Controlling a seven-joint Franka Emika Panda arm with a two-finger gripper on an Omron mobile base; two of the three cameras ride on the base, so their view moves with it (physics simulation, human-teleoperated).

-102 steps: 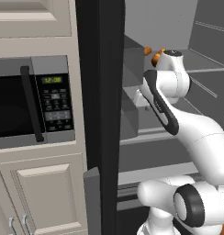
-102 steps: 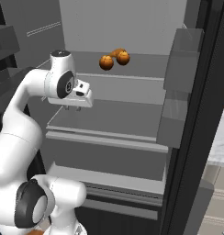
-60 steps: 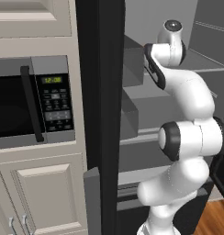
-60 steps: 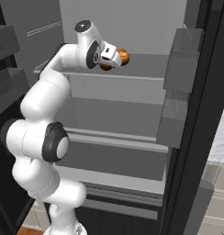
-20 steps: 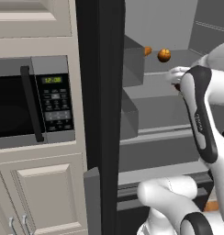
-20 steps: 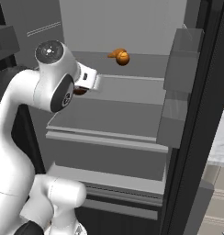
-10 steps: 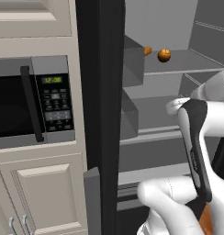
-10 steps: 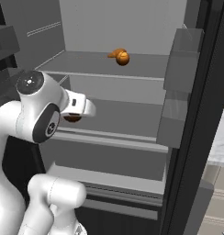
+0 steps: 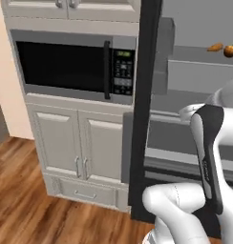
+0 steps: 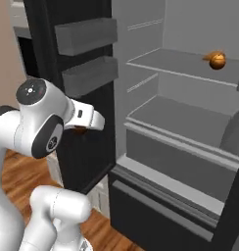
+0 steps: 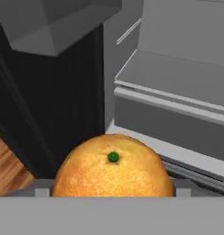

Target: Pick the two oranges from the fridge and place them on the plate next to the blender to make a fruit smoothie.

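Base swung left; tool (image 10: 82, 128) carries orange (image 11: 113, 166) outside fridge (image 10: 155, 147).

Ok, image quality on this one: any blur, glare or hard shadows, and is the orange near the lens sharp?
Hand view: the held orange is fairly sharp, its green stem dot clear, lit evenly with no glare. Left base view: soft overall, flat light, the microwave door dark without reflections. Right base view: the fridge interior is uniformly grey with faint shading only; the second orange on its shelf looks slightly blurred.
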